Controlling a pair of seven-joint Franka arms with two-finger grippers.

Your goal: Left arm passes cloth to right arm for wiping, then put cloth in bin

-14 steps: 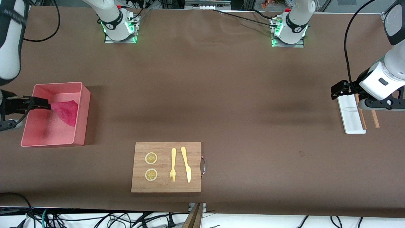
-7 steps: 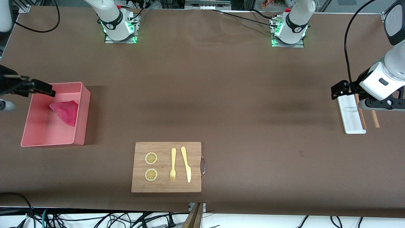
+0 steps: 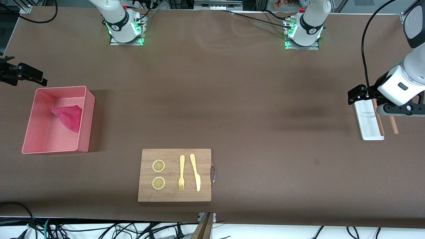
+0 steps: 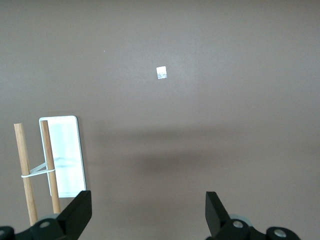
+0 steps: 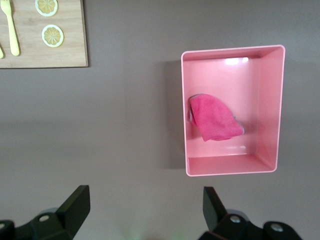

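Covering the whole table, a brown mat (image 3: 232, 99) carries a wooden board (image 3: 174, 175) nearest the camera. Farther, toward the right arm's end, the cloth (image 3: 69, 117) lies inside the bin (image 3: 84, 139). The right gripper (image 3: 28, 73) hangs released above the mat beside the bin. The left gripper (image 3: 356, 94) waits released over a white tray (image 3: 368, 127).

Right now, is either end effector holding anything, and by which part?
Nothing is held. Both the left end effector and right end effector are open and empty; the cloth lies loose in the bin.
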